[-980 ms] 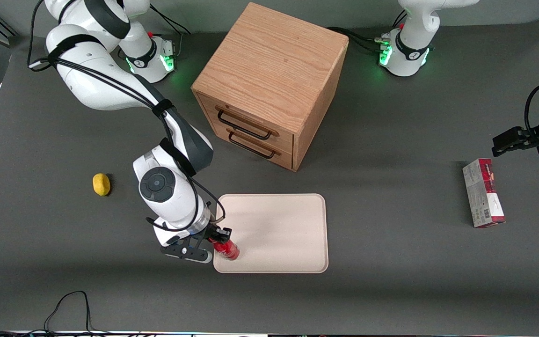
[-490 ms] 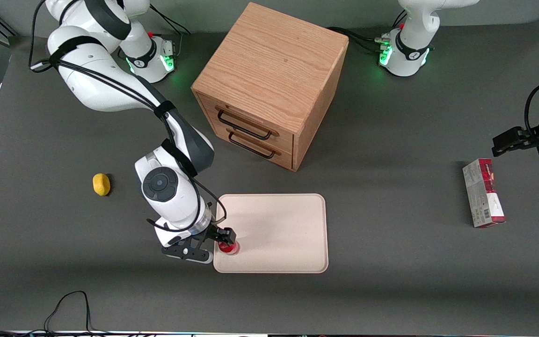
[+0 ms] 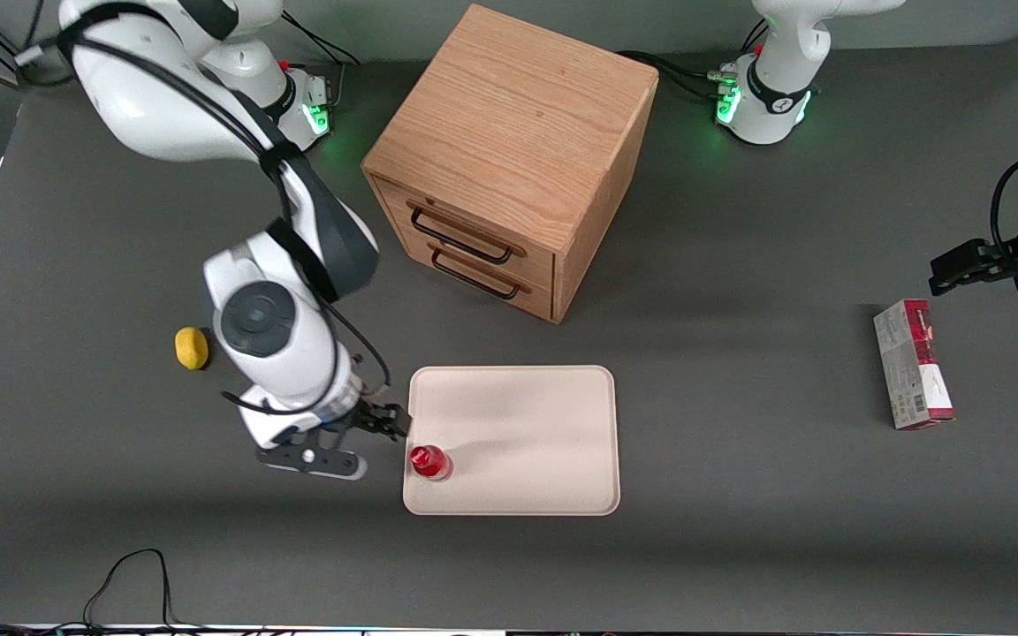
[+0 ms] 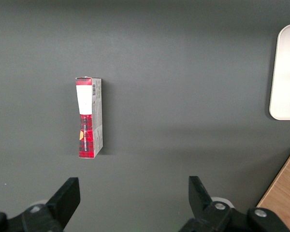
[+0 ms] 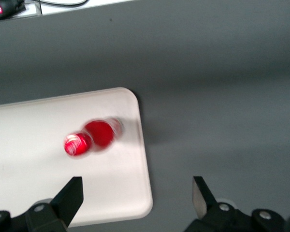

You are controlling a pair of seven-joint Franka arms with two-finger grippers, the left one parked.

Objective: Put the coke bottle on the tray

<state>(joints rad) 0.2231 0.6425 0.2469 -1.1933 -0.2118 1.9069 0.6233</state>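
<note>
The small red coke bottle [image 3: 429,462] stands upright on the cream tray [image 3: 527,424], close to the tray's corner nearest the front camera and toward the working arm's end. In the right wrist view the coke bottle [image 5: 94,136] shows from above, cap up, on the tray [image 5: 43,159]. My gripper [image 3: 383,424] hangs open just off the tray's edge, apart from the bottle and raised above the table. Its fingers [image 5: 67,198] are spread wide with nothing between them, straddling the tray's rounded corner.
A wooden two-drawer cabinet [image 3: 509,159] stands farther from the front camera than the tray. A yellow lemon-like object [image 3: 192,347] lies toward the working arm's end. A red-and-grey carton [image 3: 912,362] lies toward the parked arm's end, carton [image 4: 89,118] also in the left wrist view.
The gripper has let go of the coke bottle, opened and drawn back off the tray toward the working arm's end while rising. The bottle stays standing on the tray.
</note>
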